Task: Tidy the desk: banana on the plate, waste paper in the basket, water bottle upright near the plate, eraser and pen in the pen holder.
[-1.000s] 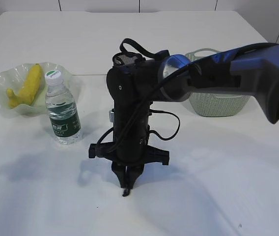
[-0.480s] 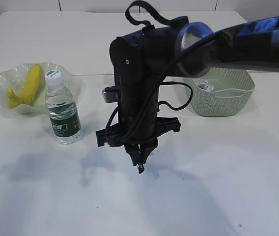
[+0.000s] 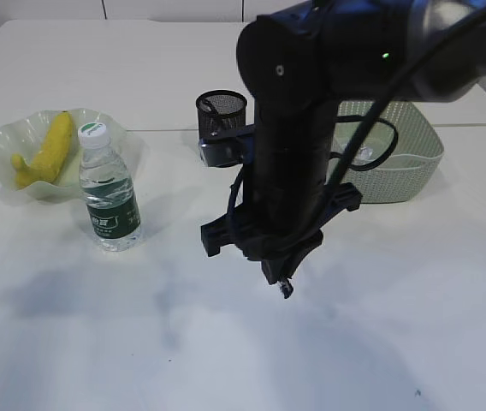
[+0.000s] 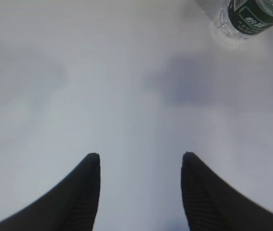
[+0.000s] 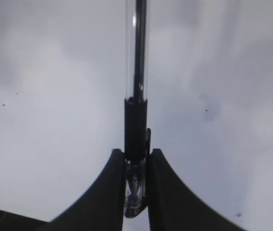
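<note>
exterior view: table (image 3: 97,342) is carrying everything, and the basket (image 3: 397,171) is already holding crumpled paper (image 3: 361,152). the banana (image 3: 50,150) is lying on the plate (image 3: 3,141) with the bottle (image 3: 109,190) standing upright just beside it, so those jobs look done. the right end effector (image 3: 284,287) is clamping the pen (image 5: 137,96) above the table, likely bound for the holder (image 3: 221,111). the left end effector (image 4: 140,166) is hanging apart, holding nothing.

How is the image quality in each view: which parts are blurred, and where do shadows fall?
Exterior view: sharp, soft arm shadows on the table. Left wrist view: the open left claw looks soft-edged, water bottle sharper. Right wrist view: the pen reasonably sharp, table behind it blurred.
</note>
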{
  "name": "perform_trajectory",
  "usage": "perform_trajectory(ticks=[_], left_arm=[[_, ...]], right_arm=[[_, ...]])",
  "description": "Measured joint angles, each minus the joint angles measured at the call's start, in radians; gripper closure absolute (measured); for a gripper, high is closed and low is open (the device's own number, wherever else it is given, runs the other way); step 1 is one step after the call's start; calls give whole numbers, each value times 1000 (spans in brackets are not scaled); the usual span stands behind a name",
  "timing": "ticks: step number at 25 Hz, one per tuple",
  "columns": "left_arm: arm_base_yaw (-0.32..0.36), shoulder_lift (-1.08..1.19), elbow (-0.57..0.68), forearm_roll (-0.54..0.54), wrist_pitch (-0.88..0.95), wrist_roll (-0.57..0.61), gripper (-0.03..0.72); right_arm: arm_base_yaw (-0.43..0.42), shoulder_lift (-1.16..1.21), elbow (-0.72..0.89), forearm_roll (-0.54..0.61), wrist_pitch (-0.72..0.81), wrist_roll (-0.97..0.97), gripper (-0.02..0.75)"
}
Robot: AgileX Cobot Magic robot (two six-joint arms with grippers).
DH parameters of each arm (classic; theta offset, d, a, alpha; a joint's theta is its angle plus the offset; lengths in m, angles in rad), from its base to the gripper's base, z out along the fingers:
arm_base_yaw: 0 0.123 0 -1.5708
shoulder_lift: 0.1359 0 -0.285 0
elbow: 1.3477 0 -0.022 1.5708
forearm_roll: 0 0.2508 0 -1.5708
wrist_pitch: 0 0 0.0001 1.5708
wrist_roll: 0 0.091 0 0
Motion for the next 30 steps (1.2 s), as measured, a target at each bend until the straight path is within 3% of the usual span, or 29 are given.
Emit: perform_trajectory(ticks=[19, 23, 30], left_arm=[[0, 0, 0, -160, 17, 130, 319], [-53, 0, 0, -163, 17, 140, 319], [-242, 0, 0, -163, -22, 142, 319]], right_arm=[[4, -486, 234, 166, 21, -250, 674], [5, -530, 297, 179, 25, -261, 674], [5, -535, 306, 214, 25, -306, 674]])
